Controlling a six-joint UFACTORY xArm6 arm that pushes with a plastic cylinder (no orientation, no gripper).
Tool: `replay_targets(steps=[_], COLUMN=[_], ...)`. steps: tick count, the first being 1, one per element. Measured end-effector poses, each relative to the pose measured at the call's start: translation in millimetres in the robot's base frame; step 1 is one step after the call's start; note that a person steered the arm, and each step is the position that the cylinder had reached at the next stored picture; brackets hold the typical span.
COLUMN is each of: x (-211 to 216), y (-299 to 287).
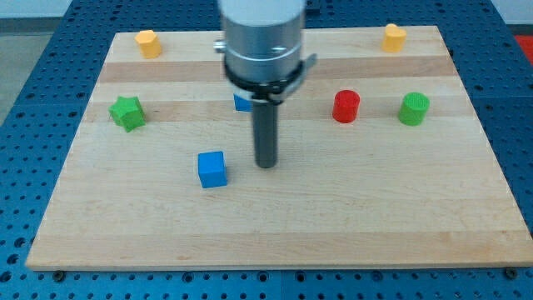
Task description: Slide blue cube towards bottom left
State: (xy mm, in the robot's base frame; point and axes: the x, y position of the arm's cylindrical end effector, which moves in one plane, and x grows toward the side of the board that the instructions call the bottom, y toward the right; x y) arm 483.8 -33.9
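Note:
A blue cube (212, 169) lies on the wooden board (350, 217), left of the board's middle. My tip (266, 165) rests on the board just to the cube's right, a short gap apart from it, at about the same height in the view. A second blue block (241, 103) sits further up, mostly hidden behind the rod and the arm's grey body, so its shape is unclear.
A green star block (127, 112) lies at the left. A red cylinder (346, 107) and a green cylinder (413, 109) lie at the right. Two orange-yellow blocks sit near the top edge, one at the left (148, 42) and one at the right (394, 37).

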Motion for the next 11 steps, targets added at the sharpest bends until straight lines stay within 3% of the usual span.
replay_targets(steps=[3,11], x=[7,82], y=[-94,-81])
